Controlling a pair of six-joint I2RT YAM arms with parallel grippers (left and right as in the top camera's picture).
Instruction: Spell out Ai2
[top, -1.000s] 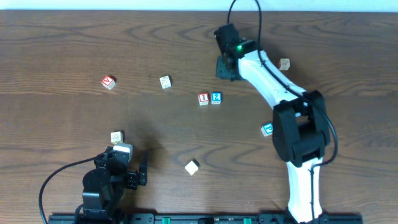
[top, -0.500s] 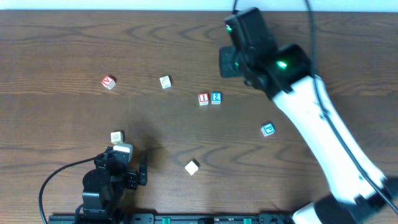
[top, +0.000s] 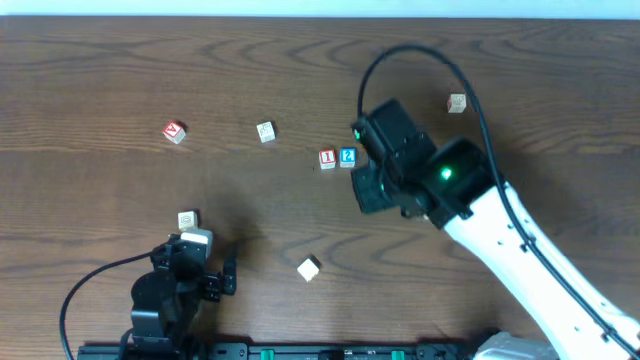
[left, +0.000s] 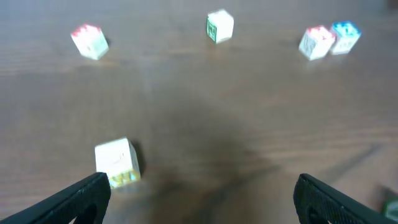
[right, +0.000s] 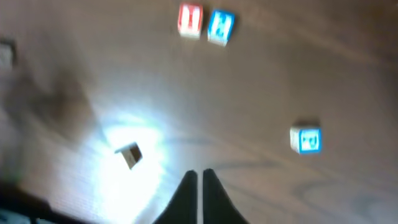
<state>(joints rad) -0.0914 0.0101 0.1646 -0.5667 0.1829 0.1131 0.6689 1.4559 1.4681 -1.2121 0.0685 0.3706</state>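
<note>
Two side by side mid-worktop (top: 560, 80): red block (top: 327, 158), blue block (top: 347, 157), probably "i2" paired. Likely A block (top: 175, 132) far left, unplaced. Right jaws pinched together, empty; left jaws wide, idle.

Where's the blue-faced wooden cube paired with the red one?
Overhead view, mid-table: the blue-faced wooden cube sits immediately right of the red-faced wooden cube, just beyond the right arm.

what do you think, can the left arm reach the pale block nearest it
Probably yes: the pale block lies just ahead of the open left gripper, with nothing between them.
</note>
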